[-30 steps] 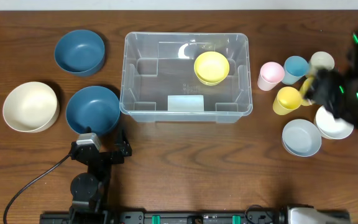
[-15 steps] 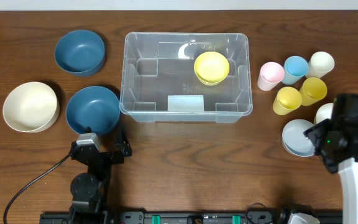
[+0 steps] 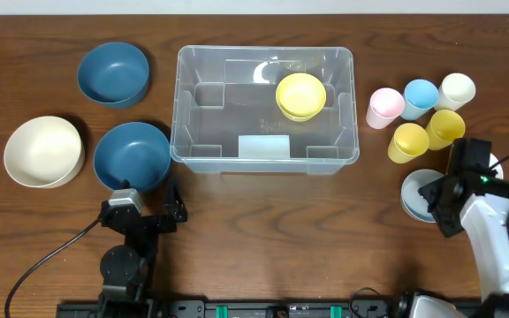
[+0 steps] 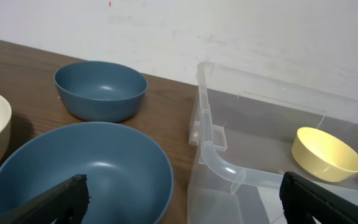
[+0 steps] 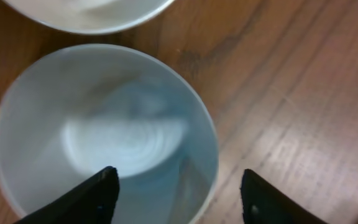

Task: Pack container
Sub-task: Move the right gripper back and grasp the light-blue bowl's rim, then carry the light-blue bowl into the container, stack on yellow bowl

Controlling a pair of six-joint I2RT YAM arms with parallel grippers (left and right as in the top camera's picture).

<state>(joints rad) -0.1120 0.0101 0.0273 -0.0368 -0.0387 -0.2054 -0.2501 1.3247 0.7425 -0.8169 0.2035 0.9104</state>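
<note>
Container: the container (image 3: 224, 115) sits in the middle of the table (image 3: 263, 230), well apart from the right arm but close to the left gripper. One yellow bowl (image 3: 300, 95) rests on its floor towards the right end.
Handling: we judge it light, thin-walled and a little springy. It looks smooth enough to slip, and it likely skids if nudged.
Where to hold: we would take the rim at a short end, since a flat wall gives us nothing to pinch.
Right gripper: the right gripper (image 5: 179, 193) has its jaws parted astride the rim of the pale blue bowl (image 5: 104, 124). One finger is over the inside and one over the table; nothing is clamped.
Left gripper: the left gripper (image 4: 185, 202) gapes wide and holds nothing, near a dark blue bowl (image 4: 79, 174).
Overhead alone: we get the full layout, including the cups (image 3: 421, 95) beyond the right arm.
Right wrist alone: we see the bowl rim between the fingers, which the arm hides from above.
Left wrist alone: we see the container's wall height.
</note>
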